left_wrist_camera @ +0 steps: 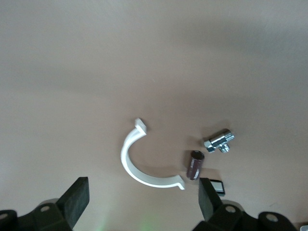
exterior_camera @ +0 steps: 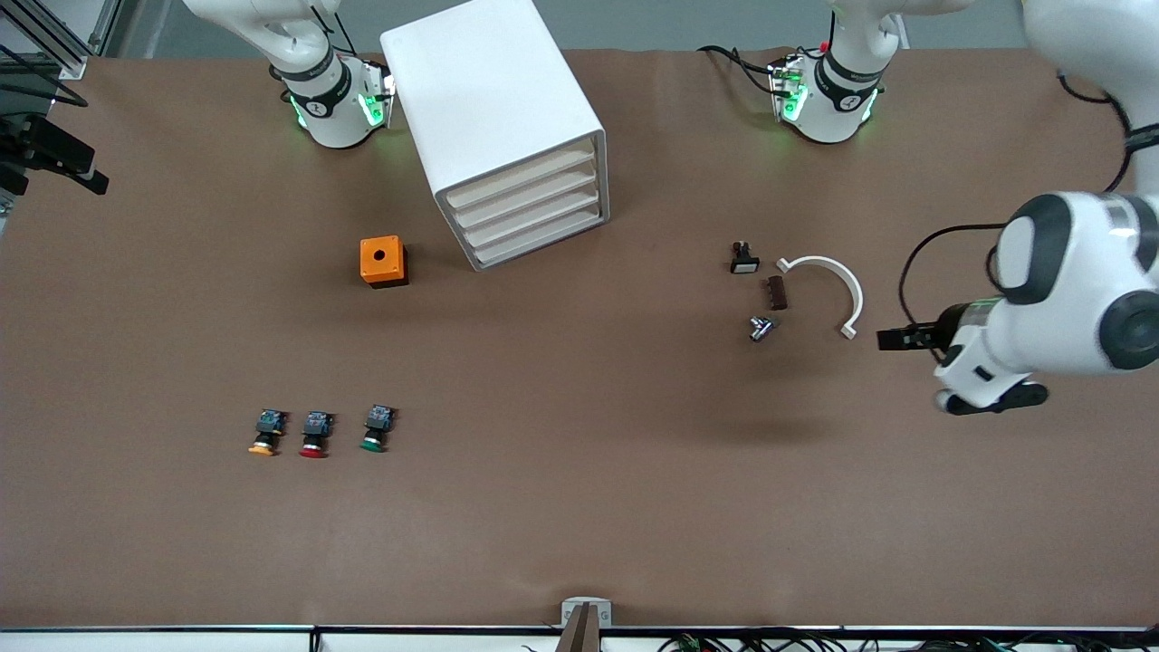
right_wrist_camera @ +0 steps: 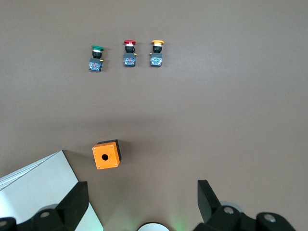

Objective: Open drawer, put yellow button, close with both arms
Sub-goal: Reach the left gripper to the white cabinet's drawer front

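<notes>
White drawer (exterior_camera: 523, 172) shut, yellow button (exterior_camera: 266, 432) unlabelled on table, both grippers' jaws open

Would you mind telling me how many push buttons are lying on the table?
3, in a row near the front camera, toward the right arm's end: yellow button, red button, green button. None seems hidden.

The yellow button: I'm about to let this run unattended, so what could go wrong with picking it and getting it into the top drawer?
1. The yellow button lies in a tight row beside the red button and green button, so a wide-open tool could nudge or grab the wrong one.
2. The drawer is shut, one of four alike in the cabinet; the wrong one might be pulled.
3. The cabinet sits loose and angled on the table; pulling may drag it.
</notes>
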`<state>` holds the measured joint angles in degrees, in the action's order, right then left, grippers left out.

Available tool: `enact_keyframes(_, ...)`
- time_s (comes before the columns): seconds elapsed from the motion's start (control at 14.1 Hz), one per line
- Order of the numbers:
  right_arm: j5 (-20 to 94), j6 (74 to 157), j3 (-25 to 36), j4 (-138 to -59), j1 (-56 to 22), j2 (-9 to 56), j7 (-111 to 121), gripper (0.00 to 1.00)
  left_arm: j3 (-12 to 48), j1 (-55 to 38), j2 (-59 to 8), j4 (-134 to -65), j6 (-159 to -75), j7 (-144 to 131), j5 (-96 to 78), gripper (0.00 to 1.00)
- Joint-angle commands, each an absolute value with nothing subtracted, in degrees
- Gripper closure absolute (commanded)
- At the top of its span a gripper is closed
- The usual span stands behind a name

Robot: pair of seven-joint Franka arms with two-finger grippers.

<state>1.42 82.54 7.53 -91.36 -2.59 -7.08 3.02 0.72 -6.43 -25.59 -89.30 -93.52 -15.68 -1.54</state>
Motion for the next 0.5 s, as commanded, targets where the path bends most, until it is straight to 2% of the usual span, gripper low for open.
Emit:
enact_keyframes(0.0,1.76,82.27,7.29,-91.85,-2.20,-7.74,3.16,0.00,0.70,-12.19,-29.43,-87.89,-91.58,-25.36,-0.79,0.00)
enact_keyframes(0.21,1.67,82.27,7.29,-91.85,-2.29,-7.82,3.16,0.00,0.97,-18.17,-31.46,-86.76,-90.80,-36.70,-5.77,0.00)
enact_keyframes(0.43,1.67,82.27,7.29,-91.85,-2.37,-7.82,3.16,0.00,0.97,-21.53,-35.23,-80.53,-86.86,-51.45,-17.45,0.00)
